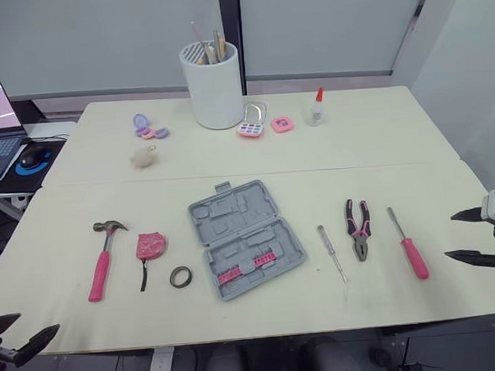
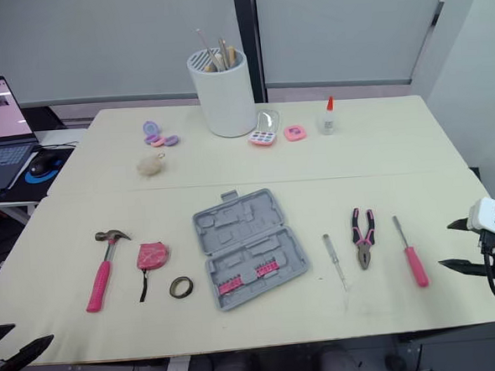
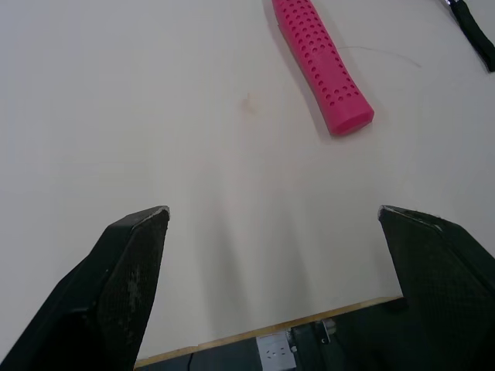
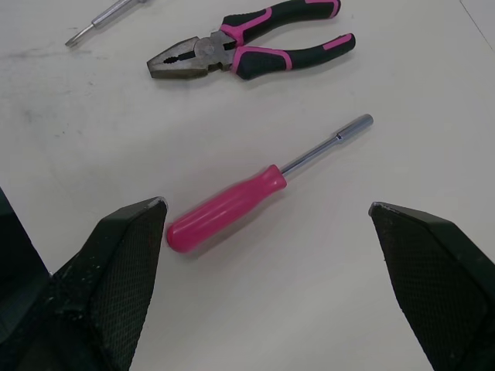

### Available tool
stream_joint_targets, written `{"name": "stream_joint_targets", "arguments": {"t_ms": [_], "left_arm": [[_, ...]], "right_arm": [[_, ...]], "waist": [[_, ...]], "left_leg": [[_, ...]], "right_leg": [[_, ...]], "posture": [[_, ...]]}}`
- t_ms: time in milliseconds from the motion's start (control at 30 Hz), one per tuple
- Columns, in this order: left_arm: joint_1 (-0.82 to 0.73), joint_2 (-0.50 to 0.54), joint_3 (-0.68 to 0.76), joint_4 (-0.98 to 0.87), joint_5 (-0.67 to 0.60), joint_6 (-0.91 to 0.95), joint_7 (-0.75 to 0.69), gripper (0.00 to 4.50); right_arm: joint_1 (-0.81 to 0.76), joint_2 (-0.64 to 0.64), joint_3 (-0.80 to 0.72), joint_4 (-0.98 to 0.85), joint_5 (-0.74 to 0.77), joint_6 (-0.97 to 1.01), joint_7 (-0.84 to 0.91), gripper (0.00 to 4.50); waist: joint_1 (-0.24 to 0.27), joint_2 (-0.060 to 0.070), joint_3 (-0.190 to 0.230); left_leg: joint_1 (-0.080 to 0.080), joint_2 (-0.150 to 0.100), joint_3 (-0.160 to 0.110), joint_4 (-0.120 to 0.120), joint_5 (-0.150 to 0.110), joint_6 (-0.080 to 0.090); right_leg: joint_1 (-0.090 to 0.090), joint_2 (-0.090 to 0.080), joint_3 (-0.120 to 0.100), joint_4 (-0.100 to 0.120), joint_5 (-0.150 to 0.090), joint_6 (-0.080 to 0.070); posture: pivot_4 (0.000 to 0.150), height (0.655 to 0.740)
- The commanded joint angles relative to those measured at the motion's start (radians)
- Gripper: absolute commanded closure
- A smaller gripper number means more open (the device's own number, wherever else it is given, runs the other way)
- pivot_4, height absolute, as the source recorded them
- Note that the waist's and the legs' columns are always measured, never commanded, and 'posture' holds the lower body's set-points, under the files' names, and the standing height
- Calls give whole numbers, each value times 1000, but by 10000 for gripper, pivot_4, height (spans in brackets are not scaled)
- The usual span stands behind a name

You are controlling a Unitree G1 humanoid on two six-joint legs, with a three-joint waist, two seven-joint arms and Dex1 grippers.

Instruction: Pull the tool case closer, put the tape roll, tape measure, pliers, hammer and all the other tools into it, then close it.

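Holds left pincer [image 3: 274, 212] and right pincer [image 1: 450, 236] agape near bench [image 1: 354, 145] edge; sees tool case [image 1: 246, 236] open mid-bench between hammer [image 1: 103, 257] and pliers [image 1: 358, 227], awaiting pull.

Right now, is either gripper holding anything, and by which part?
Nothing held. Left gripper is open, near the handle end of the hammer but apart from it; right gripper is open, facing the pink-handled driver, also apart.

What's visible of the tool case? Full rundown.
The tool case is grey and plastic-looking. It lies open and flat, skewed, at the middle of the table. Its two joined halves have moulded recesses, mostly empty. A row of pink inserts sits in the near half, and a small tab juts from the far edge. Only the table touches it.
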Motion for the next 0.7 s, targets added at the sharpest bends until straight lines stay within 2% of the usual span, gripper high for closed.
{"name": "stream_joint_targets", "arguments": {"t_ms": [33,133,300,500,600,700], "left_arm": [[23,-21,30,-38,-19,10,7,0],[21,-51,21,-104,-26,54,40,0],[-20,-107,-16,-296,-79,147,62,0],[-109,-106,-130,-453,-116,244,48,18622],[-215,-89,-233,-471,-96,272,39,28932],[-325,-80,-347,-455,-53,285,32,38172]], "right_arm": [[-24,-1,-16,11,-17,-43,-38,248],[-64,25,-14,-3,-10,-25,-90,248],[-148,70,43,-154,50,147,-123,248],[-280,129,180,-296,57,272,-150,19602],[-405,203,302,-331,36,342,-169,27699],[-509,291,421,-303,-28,368,-199,33891]], "waist": [[0,0,0],[-1,0,0],[0,0,0],[1,0,0],[0,0,0],[-2,1,1]], "left_leg": [[0,0,0,0,0,0],[0,0,1,0,0,0],[0,0,0,0,0,0],[-1,-1,-1,0,0,0],[-1,-1,-2,0,0,0],[-1,0,-3,1,0,0]], "right_leg": [[0,0,0,0,0,0],[0,0,1,0,0,0],[0,0,0,1,0,0],[0,0,0,0,0,0],[0,1,0,0,0,0],[0,3,0,2,0,0]], "posture": [[1500,7376],[1500,7376],[1500,7376],[1500,7376],[1500,7376],[1500,7376]]}}
